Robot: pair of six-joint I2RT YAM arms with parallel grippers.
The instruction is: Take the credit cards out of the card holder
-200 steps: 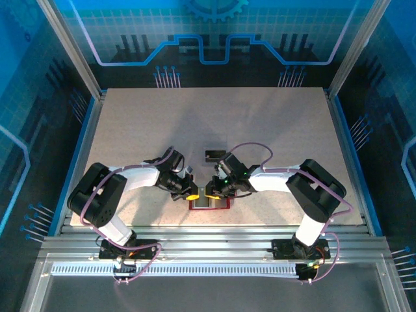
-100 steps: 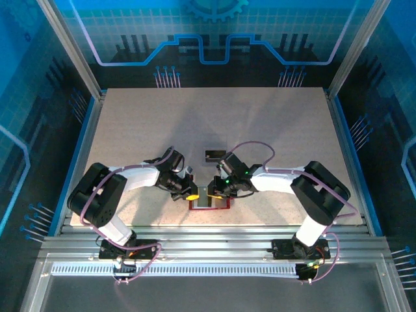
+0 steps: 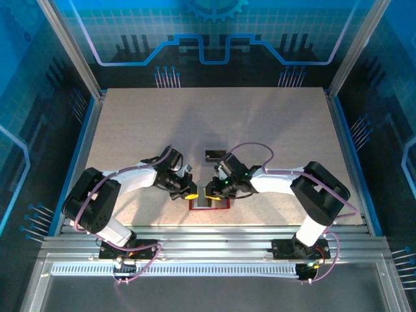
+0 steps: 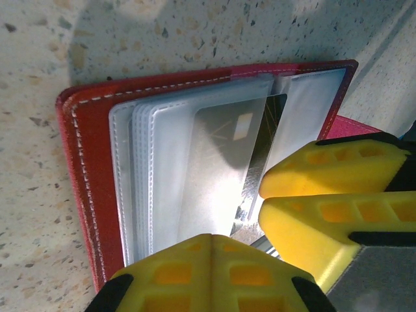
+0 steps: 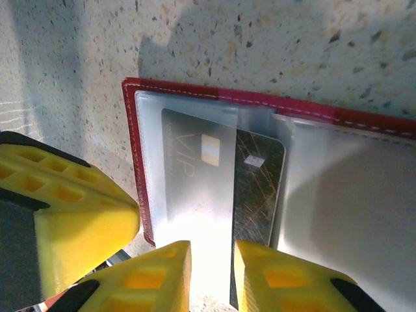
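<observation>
- This is a robotics lab test cell, not a home or a shop.
- Two white robot arms, left arm (image 3: 130,177) and right arm (image 3: 286,179), are bolted side by side to aluminium rails (image 3: 214,244) at the near edge.
- Purple cables (image 3: 250,148) loop along the arms, and a white slotted cable duct (image 3: 195,268) runs along the front.
- A bare speckled counter (image 3: 260,123) fills the cell floor.
- Metal posts (image 3: 71,49) frame the enclosure.
- Blue wall panels (image 3: 214,32) printed with circuit lines and a gear motif close it in.
</observation>
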